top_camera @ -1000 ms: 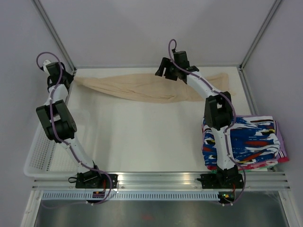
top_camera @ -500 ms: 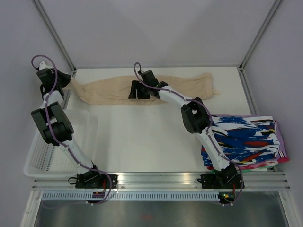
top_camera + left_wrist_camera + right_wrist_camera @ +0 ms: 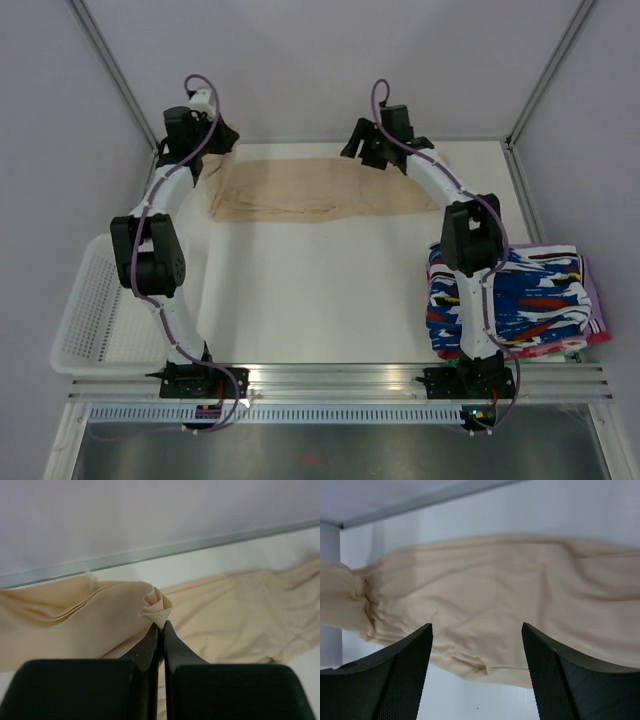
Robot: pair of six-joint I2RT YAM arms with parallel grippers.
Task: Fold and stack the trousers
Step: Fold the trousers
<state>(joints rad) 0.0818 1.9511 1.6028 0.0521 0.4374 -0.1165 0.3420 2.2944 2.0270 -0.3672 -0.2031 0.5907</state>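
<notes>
With your left gripper [image 3: 161,626] pinched shut on a bunched edge of the trousers [image 3: 320,188] — spread across the upper middle of the top view — and your right gripper [image 3: 476,630] wide and empty above them, lay that edge over flat, corners matched.

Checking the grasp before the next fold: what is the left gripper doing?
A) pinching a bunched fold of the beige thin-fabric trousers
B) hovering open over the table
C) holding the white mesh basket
A: the left gripper is shut on a bunched fold of the beige thin-fabric trousers.
</notes>
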